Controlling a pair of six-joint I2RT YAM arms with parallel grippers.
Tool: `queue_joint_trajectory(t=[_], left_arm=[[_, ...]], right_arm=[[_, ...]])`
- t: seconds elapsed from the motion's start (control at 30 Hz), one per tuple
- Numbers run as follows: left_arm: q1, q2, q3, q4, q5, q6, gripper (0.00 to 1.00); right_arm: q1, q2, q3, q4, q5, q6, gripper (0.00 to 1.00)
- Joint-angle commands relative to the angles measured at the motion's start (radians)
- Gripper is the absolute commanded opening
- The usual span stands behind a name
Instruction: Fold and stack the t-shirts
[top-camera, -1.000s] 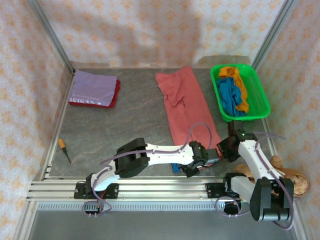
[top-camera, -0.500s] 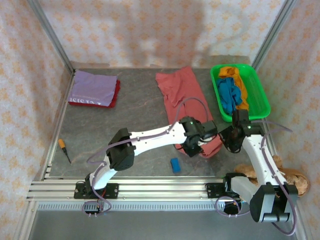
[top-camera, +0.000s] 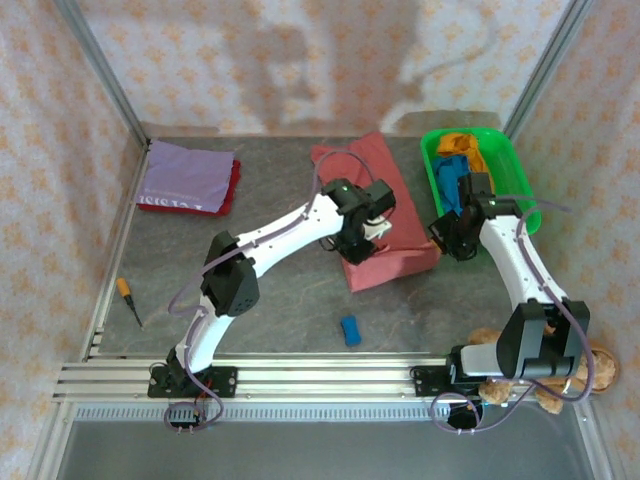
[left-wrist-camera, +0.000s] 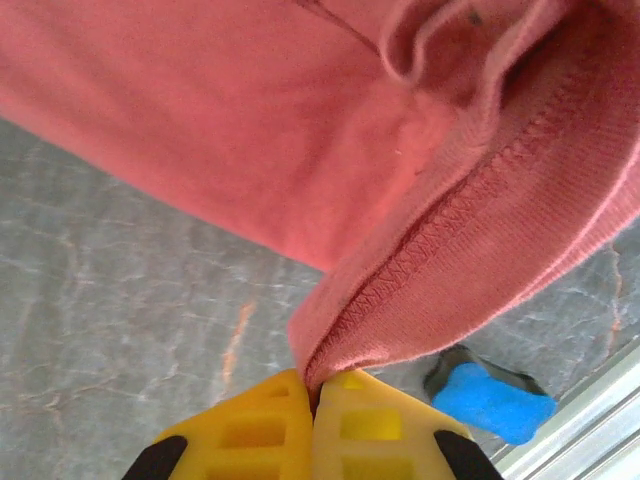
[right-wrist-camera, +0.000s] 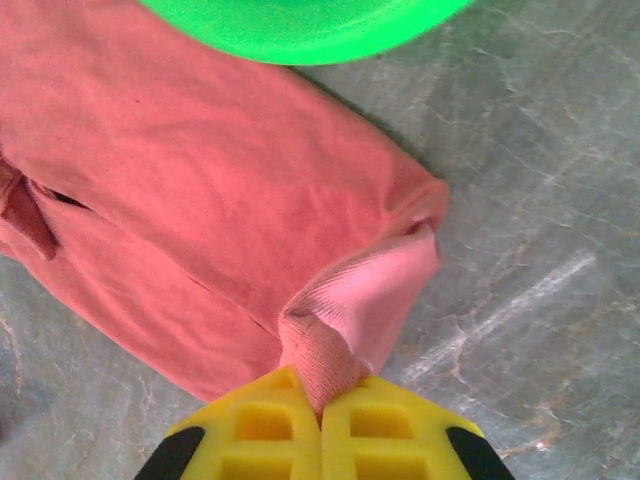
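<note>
Both jaws hide pinched salmon-pink t-shirt (right-wrist-camera: 170, 170) edges.

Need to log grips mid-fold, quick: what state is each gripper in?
Left gripper: closed on the hem of the salmon-pink t-shirt.
Right gripper: closed on a corner of the same shirt.

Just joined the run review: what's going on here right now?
Mid-fold. The left gripper and right gripper each pinch an edge of the salmon-pink t-shirt, its near end doubled over. A lilac shirt lies folded on a dark red shirt far left; blue shirt and orange shirt wait in the green bin.
</note>
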Motion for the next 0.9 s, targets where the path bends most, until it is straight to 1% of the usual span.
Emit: queue_joint_trajectory(t=[0.0, 0.13, 0.3, 0.57, 0.87], left_arm=[[0.03, 0.018, 0.065, -0.077, 0.02, 0.06, 0.0], [0.071, 0.071, 0.133, -0.111, 0.021, 0.091, 0.0], [0.107, 0.164, 0.253, -0.168, -0.034, 0.107, 0.0], [0.171, 0.247, 0.368, -0.142, -0.052, 0.107, 0.0], [0.237, 0.297, 0.414, -0.058, -0.071, 0.114, 0.0]], right_arm=[[0.023, 0.065, 0.074, 0.004, 0.006, -0.018, 0.0], [0.033, 0.16, 0.159, 0.018, 0.019, -0.02, 0.0], [0.036, 0.284, 0.284, 0.02, 0.023, -0.025, 0.0], [0.049, 0.467, 0.466, 0.025, -0.001, -0.024, 0.0], [0.051, 0.634, 0.638, 0.007, -0.006, -0.041, 0.0]])
